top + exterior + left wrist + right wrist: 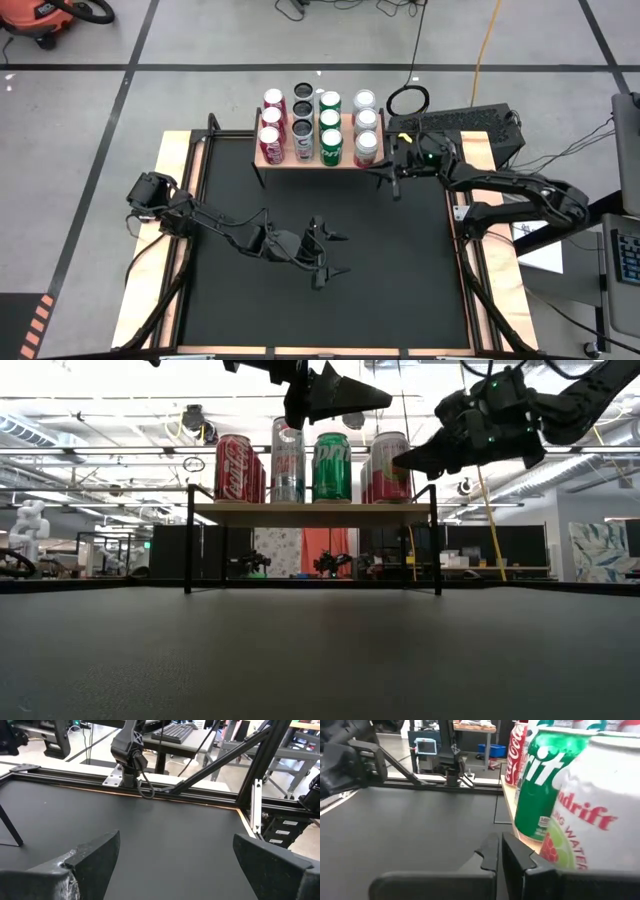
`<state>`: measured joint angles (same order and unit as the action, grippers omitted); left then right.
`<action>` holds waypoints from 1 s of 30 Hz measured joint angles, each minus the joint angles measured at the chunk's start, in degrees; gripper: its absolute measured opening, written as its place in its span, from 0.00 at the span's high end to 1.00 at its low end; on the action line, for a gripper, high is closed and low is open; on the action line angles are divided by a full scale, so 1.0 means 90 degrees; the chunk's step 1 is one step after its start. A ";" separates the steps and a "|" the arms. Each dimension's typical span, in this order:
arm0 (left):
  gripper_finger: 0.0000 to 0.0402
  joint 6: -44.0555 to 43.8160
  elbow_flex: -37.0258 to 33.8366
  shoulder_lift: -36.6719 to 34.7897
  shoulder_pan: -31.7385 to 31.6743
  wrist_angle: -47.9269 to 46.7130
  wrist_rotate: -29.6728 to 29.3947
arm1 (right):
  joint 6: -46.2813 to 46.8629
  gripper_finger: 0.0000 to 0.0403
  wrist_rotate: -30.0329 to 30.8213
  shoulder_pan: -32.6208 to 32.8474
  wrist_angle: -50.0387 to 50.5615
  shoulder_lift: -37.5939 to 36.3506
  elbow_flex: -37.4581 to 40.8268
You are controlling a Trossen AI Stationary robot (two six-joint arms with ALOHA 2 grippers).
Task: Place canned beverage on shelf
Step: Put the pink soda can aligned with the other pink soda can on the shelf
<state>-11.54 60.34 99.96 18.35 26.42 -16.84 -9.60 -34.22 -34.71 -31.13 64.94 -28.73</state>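
Wooden shelf (cans aboard)

On the shelf, the red can at one end carried the white Coca-Cola script, partly turned away in the low view. Two places along from it, the green can showed the Sprite name running across its side. In the right wrist view, that green can showed only the letters "it" large in white. The white can just beside it, at the shelf's other end, read "ndrift" in red, with "WATER" in small red capitals below.
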 joint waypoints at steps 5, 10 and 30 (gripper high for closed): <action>0.04 -0.0016 0.0000 0.0000 0.0001 0.0002 -0.0003 | 0.0016 1.00 -0.0034 -0.0075 -0.0283 0.0277 0.0000; 0.04 -0.0013 0.0000 0.0000 0.0007 0.0002 -0.0008 | 0.0020 1.00 -0.0038 -0.0229 -0.0322 0.0300 0.0000; 0.04 0.0030 0.0000 0.0000 0.0007 -0.0001 -0.0027 | 0.0025 1.00 -0.0009 -0.0399 -0.0420 0.0303 -0.0001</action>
<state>-11.27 60.34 99.96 18.41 26.41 -17.08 -9.38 -34.29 -38.30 -34.91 67.66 -28.74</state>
